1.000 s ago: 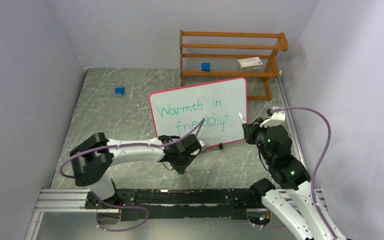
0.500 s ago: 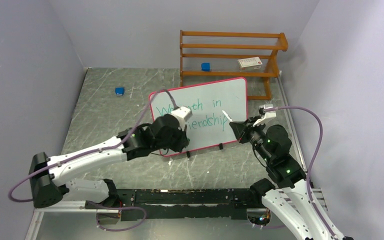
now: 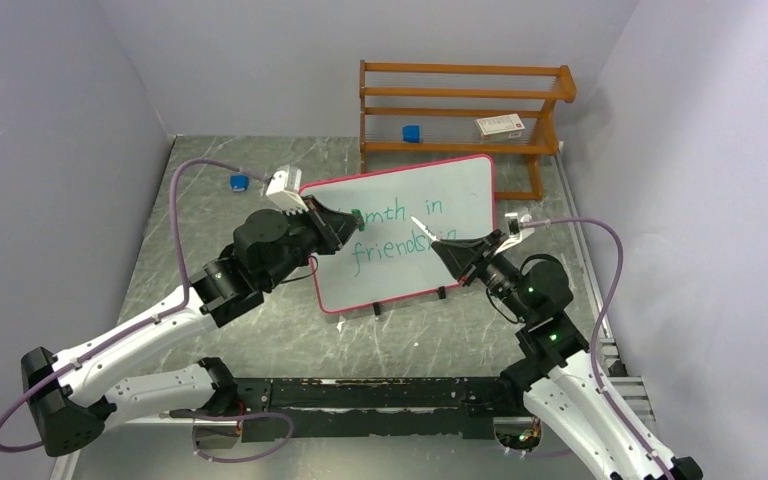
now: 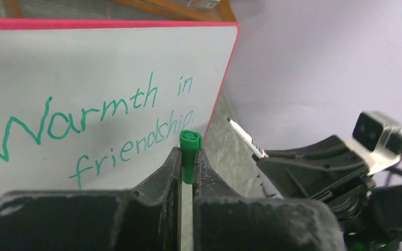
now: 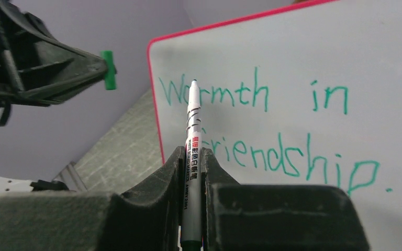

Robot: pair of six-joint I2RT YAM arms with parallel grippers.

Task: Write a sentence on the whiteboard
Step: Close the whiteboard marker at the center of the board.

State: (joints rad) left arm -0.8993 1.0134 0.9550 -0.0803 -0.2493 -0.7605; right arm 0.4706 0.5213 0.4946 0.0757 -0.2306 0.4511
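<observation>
Sentence seen written on whiteboard (image 3: 460, 185); green cap (image 4: 190, 149) clamped in left gripper (image 4: 187, 157), marker (image 5: 192, 136) clamped in right gripper (image 5: 191, 157), to be aligned for recapping.

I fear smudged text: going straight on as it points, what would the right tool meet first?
Likely the whiteboard, its marker tip landing near "Warmth"; the left tool with the green cap lies off to the side. Depth unclear.

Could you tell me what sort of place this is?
Probably a robot-lab test cell: plain grey walls enclose a marbled tabletop, with a metal mounting rail at its near edge and a wooden rack behind the whiteboard.
</observation>
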